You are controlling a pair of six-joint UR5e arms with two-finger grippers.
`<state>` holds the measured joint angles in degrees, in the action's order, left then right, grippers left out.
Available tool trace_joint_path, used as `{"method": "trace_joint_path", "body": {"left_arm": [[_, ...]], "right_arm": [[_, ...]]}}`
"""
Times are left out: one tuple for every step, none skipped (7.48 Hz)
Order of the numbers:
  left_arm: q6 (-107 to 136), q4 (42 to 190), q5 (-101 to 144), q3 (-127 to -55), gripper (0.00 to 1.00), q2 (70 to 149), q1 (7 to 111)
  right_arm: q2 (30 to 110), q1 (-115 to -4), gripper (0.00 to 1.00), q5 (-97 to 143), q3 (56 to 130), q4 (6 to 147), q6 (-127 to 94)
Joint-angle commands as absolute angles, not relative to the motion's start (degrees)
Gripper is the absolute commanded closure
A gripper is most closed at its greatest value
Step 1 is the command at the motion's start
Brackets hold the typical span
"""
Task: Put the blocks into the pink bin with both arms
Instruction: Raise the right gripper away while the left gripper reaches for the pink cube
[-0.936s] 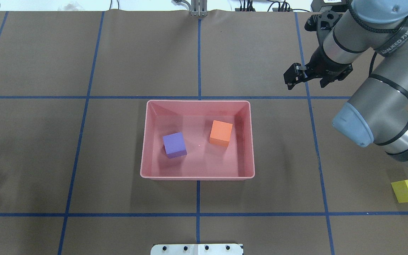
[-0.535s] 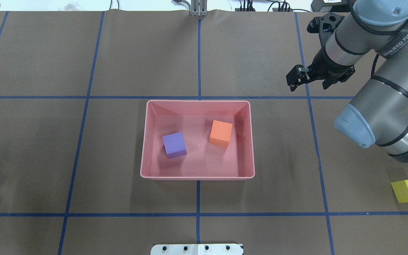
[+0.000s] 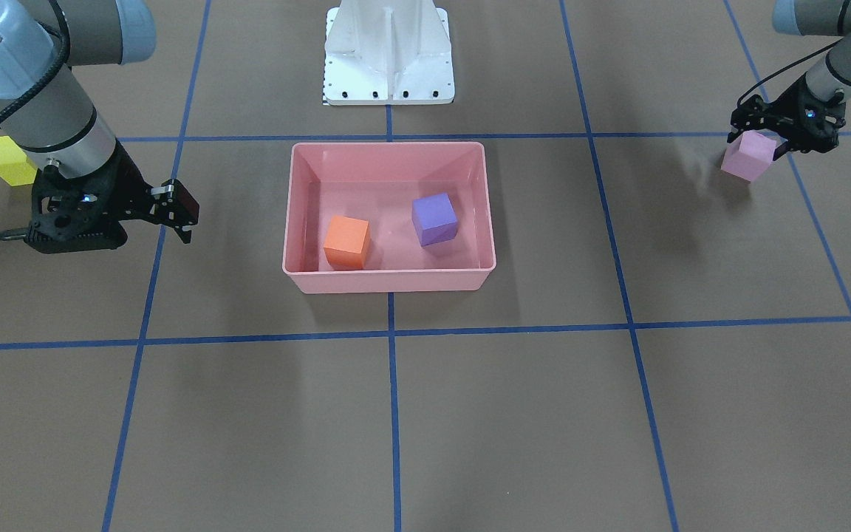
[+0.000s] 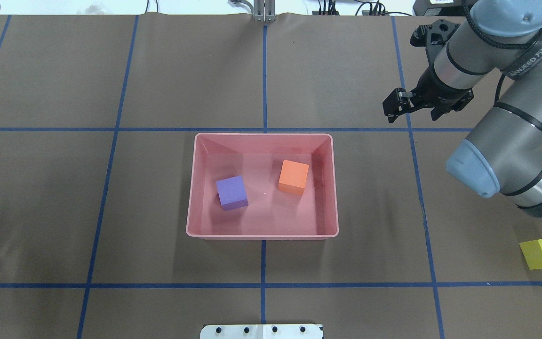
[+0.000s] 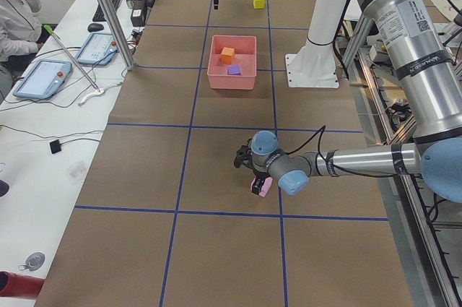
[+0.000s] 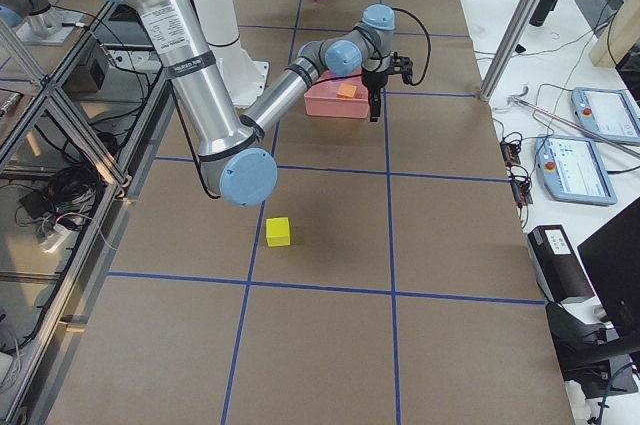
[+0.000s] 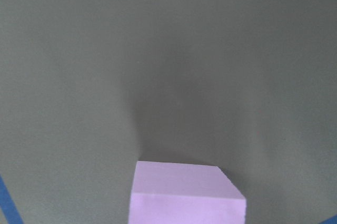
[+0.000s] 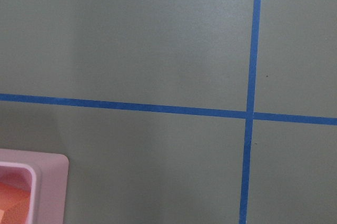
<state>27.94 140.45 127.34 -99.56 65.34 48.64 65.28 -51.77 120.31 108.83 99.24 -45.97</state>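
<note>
OK, front-facing: bin (image 3: 388, 281) sits in the middle of the bench (image 3: 470, 414), in front of the white base (image 3: 388, 52). Inside it are the orange block (image 3: 346, 240) and purple block (image 3: 434, 218), apart from each other, orange nearer the robot's right. The left end effector (image 3: 759, 140) is down over the pink block (image 3: 749, 157), well off the bin on the robot's left. Black fingers sit on either side of the block, but clamped or just straddling, cannot tell. The right end effector (image 3: 178, 213) hangs over the bench off the bin's other side; fingers apart or together, cannot tell. The yellow block (image 3: 10, 164) lies on the bench, partly hidden behind the right arm (image 3: 49, 103).

Overhead: same two blocks in the bin. Pink block is cut by the left edge with a black sliver against it. Yellow is near the right edge, clear of the right arm.

Exterior left: left arm (image 5: 346, 161) reaches low, pink block under its tip.

Left wrist: pink block fills the bottom centre, bench beyond.

Right wrist: blue tape (image 8: 247, 114) crossing, bin corner bottom-left with a bit of orange inside.
</note>
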Motion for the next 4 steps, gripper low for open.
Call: {"method": "trace_joint_path", "body": {"left_arm": [[28.0, 140.4, 127.2, -98.9, 0.32, 66.1, 47.6], [28.0, 140.4, 127.2, -98.4, 0.45, 67.1, 47.6], [28.2, 140.2, 127.4, -98.5, 0.51, 69.1, 47.6], [28.5, 139.7, 129.3, -99.3, 0.52, 71.2, 47.7]], "right_arm": [[65.4, -51.8, 0.00, 120.2, 108.8, 99.2, -46.0], [65.4, -51.8, 0.00, 120.2, 108.7, 99.2, -46.0], [65.6, -51.8, 0.00, 120.2, 108.8, 99.2, -45.7], [65.9, -51.9, 0.00, 120.2, 108.7, 99.2, -43.9]]}}
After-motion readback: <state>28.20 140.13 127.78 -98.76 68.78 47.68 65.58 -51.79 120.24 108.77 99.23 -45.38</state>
